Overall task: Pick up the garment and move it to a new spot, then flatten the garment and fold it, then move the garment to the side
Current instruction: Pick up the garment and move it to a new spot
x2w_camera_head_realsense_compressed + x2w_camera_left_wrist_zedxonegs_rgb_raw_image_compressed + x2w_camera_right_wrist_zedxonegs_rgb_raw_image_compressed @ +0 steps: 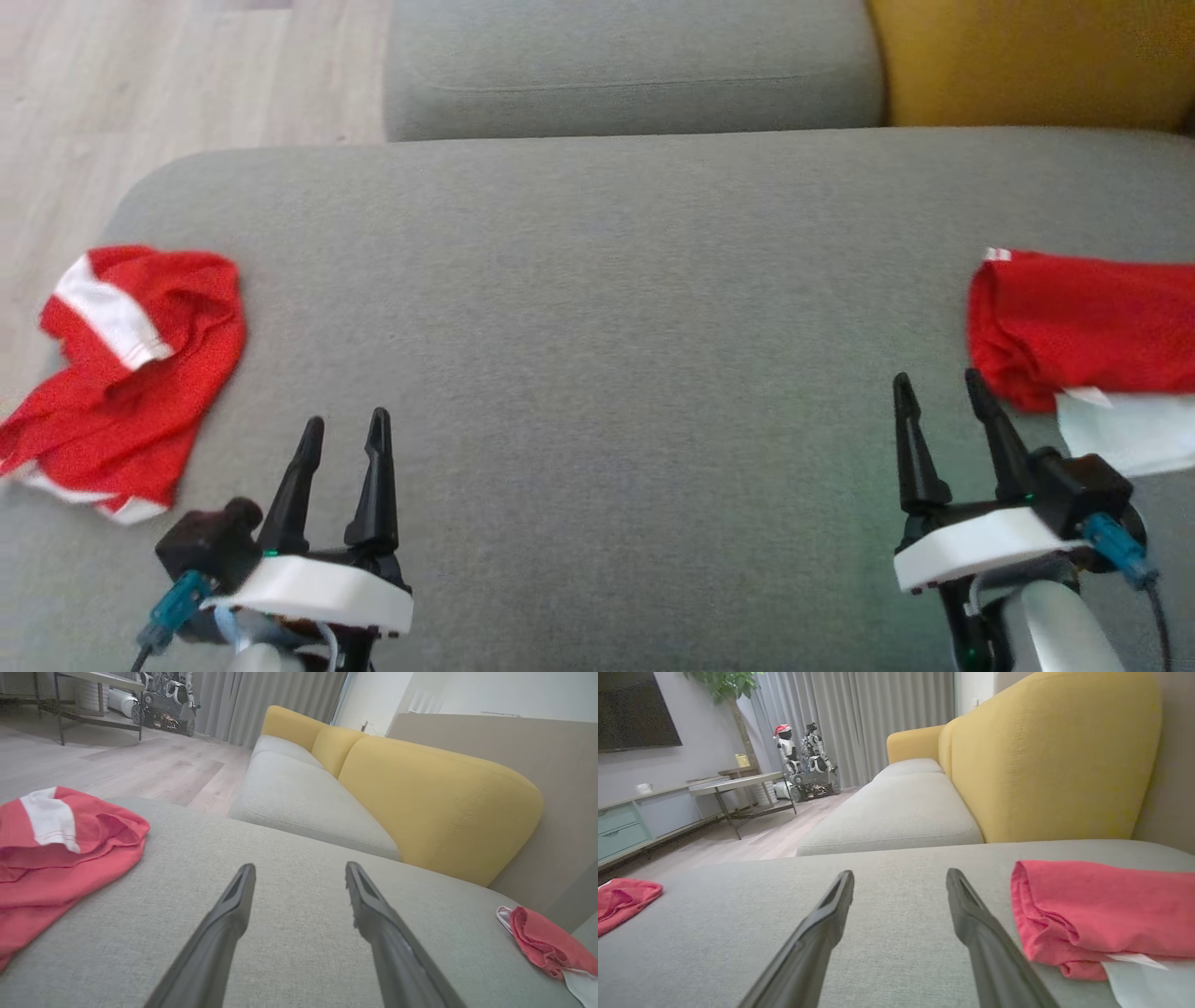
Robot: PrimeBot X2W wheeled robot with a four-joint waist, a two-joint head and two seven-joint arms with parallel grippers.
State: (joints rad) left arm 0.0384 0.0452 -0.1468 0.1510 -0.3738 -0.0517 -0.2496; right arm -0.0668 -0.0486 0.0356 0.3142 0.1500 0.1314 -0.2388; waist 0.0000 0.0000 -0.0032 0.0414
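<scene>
Left gripper has its two dark fingers parted with nothing between them, low over the grey seat cushion. Right gripper, same deal: fingers apart, empty. Out past the left gripper there's a crumpled red garment with a white band, lying at the cushion's left edge, near the fingers but not touching them. Just beside the right gripper's outer finger lies a folded red garment; the right wrist view shows a small gap between them. A white part pokes out at its near edge. Beyond the cushion: another grey seat, a yellow backrest and pale wood floor.
</scene>
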